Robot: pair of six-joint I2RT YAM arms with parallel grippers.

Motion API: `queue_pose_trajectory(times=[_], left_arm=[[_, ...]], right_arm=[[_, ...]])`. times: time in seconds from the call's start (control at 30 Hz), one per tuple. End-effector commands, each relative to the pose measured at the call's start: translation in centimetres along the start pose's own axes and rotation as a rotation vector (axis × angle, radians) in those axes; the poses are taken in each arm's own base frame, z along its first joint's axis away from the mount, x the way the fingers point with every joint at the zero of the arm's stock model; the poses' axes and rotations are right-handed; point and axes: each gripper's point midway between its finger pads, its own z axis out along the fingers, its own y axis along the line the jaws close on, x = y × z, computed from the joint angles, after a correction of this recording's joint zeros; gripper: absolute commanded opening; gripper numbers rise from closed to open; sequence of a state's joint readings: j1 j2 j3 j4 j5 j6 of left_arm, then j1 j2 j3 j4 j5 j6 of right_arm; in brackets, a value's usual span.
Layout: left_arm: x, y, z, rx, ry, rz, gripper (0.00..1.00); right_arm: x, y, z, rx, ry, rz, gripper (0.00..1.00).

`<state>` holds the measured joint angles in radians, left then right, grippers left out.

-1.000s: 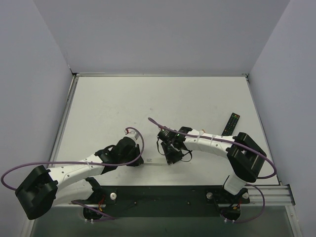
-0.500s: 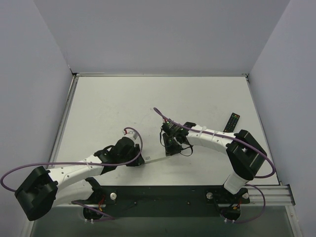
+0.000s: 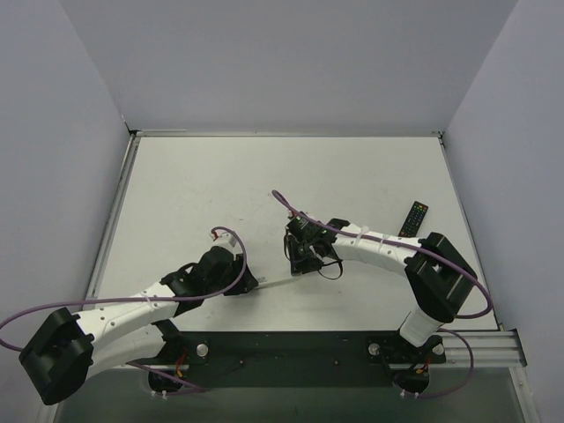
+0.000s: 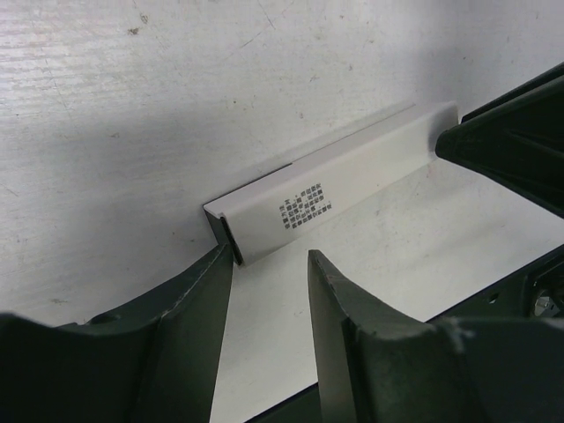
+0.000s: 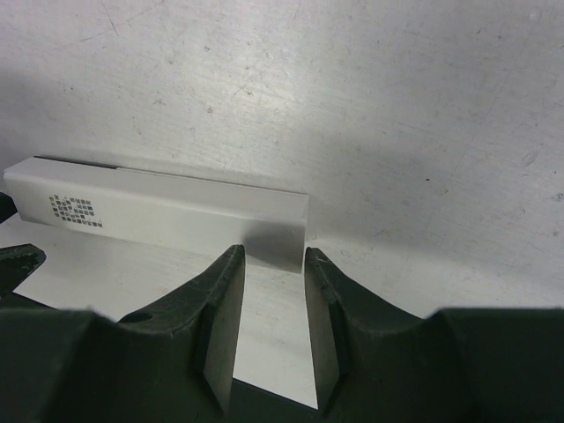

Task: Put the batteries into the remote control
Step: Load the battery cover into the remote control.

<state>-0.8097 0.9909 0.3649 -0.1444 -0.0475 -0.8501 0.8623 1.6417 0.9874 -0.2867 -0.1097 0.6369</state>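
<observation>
The remote control (image 4: pixel 352 172) is laid endwise between slightly parted jaws: left gripper (image 4: pixel 270 260) straddling one end, right gripper (image 5: pixel 274 257) straddling the other, hold unclear.

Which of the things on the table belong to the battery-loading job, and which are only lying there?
For the job: white remote; batteries not in view.
Lying about: black remote, at the far right.

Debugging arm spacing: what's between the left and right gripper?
The remote control spans it, from the left gripper to the right gripper; clearest in the top view.
</observation>
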Motion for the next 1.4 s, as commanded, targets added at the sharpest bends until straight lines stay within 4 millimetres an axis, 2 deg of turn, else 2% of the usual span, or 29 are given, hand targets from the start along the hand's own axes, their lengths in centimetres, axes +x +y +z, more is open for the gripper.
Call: queue_pose_trajectory(times=[0.0, 0.33, 0.53, 0.93, 1.17, 1.37], left_arm=[[-1.8, -1.1, -0.1, 0.034, -0.074, -0.027, 0.5], [-1.9, 0.0, 0.1, -0.017, -0.086, -0.034, 0.51], [-1.6, 0.1, 0.6, -0.021, -0.074, -0.031, 0.45], [-1.1, 0.4, 1.0, -0.026, -0.057, -0.036, 0.39], [-0.9, 0.3, 1.1, -0.022, -0.049, -0.036, 0.36], [-0.8, 0.3, 1.1, -0.02, -0.044, -0.036, 0.35]], right_arm=[[-2.0, 0.8, -1.7, -0.009, -0.086, -0.005, 0.3], [-2.2, 0.0, -1.9, 0.025, -0.114, 0.011, 0.27], [-1.5, -0.2, -1.2, 0.032, -0.091, 0.014, 0.23], [-0.1, -1.7, -0.5, 0.082, -0.061, 0.022, 0.22], [0.1, -1.2, -0.2, 0.06, -0.05, 0.024, 0.22], [1.0, -0.6, 0.5, 0.029, -0.01, 0.039, 0.15]])
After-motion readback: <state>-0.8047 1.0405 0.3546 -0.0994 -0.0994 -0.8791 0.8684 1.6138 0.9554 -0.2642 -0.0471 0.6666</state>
